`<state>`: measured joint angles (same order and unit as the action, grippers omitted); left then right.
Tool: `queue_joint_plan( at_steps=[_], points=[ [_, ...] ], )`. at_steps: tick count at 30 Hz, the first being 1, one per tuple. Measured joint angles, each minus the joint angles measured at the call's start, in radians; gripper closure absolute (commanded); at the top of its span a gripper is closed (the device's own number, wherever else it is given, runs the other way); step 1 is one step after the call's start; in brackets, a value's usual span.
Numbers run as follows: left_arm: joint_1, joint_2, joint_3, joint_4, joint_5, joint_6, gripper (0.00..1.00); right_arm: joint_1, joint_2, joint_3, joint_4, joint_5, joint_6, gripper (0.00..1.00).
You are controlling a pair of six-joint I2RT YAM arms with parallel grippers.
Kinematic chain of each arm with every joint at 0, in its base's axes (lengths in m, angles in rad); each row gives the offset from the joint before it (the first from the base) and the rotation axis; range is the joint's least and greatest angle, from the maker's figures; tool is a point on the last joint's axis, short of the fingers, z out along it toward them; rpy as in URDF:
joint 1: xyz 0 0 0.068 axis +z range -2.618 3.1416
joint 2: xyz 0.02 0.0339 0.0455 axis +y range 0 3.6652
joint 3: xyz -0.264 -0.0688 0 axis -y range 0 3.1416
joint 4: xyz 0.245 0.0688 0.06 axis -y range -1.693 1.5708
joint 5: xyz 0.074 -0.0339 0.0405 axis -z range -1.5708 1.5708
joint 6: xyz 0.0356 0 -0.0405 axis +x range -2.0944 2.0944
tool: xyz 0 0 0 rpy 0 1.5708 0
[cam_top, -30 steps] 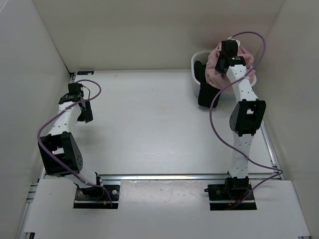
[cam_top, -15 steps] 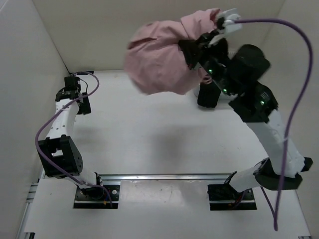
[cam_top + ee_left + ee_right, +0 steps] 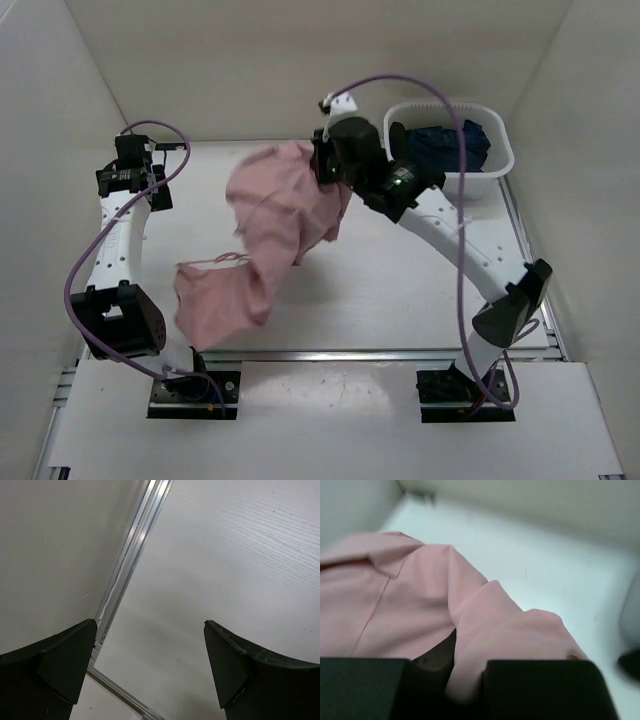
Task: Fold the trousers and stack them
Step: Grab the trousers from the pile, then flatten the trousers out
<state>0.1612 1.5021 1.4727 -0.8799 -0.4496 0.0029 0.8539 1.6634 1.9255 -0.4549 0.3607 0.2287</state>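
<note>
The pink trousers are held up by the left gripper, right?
Not quite. The right gripper holds up the pink trousers; the left gripper is open and empty. The top external view shows it.

The work surface is a white table with a faint wood grain. Plain white panels enclose it: a back wall, a left wall and a right wall. An aluminium rail runs along the near edge, beside a white board. Lighting is even and diffuse, and shadows are soft.
</note>
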Motion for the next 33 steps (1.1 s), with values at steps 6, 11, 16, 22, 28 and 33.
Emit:
queue_joint_plan(
  at_steps=[6, 11, 16, 22, 28, 33],
  points=[
    [0.000, 0.000, 0.000, -0.011, -0.023, 0.000, 0.00, -0.157, 0.055, -0.253, -0.117, -0.089, 0.124, 0.25],
    [0.000, 0.000, -0.008, -0.017, 0.020, 0.000, 0.00, -0.308, 0.052, -0.296, -0.171, -0.085, 0.164, 0.17],
    [-0.064, -0.009, -0.143, -0.036, 0.121, -0.003, 0.00, -0.272, 0.046, -0.303, -0.177, -0.106, 0.161, 0.16],
    [-0.265, 0.074, -0.534, -0.028, 0.080, 0.000, 0.00, -0.237, 0.135, -0.219, -0.185, -0.164, 0.169, 0.10],
    [-0.230, 0.185, -0.558, -0.101, -0.032, 0.020, 0.00, -0.200, 0.498, 0.212, -0.203, -0.167, 0.164, 0.01],
    [-0.229, 0.259, -0.514, -0.141, -0.075, 0.040, 0.00, -0.156, 0.767, 0.399, -0.235, -0.183, 0.179, 0.01]
  ],
)
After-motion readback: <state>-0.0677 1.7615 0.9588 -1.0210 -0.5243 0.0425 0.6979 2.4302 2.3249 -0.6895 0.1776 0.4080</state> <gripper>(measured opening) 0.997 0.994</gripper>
